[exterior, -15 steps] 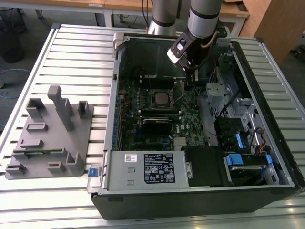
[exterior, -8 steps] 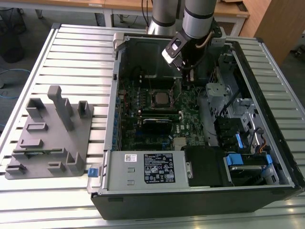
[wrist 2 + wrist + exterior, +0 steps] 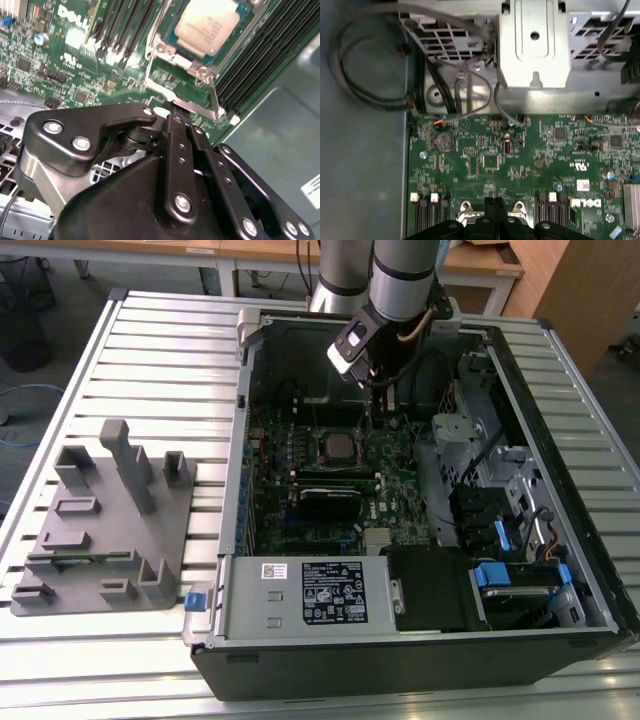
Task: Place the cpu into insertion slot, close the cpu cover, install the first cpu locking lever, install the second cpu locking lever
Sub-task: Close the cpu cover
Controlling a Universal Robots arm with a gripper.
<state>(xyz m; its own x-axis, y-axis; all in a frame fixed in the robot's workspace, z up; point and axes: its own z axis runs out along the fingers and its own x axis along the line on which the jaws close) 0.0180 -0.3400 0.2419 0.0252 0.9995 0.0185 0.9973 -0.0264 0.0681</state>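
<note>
Jaws pinched together just beside the cpu cover [image 3: 187,61].

A slatted, silver metal surface [image 3: 150,350] carries two things. An open black computer case [image 3: 400,665] lies flat on it, toward the exterior view's right. A grey slotted fixture block [image 3: 110,530] sits just beside the case, at the exterior view's left.

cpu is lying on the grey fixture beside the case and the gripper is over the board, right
Not quite. The cpu is not on the fixture; it sits on the board, framed by the cover, as the second wrist view shows. The gripper is over the board.
</note>
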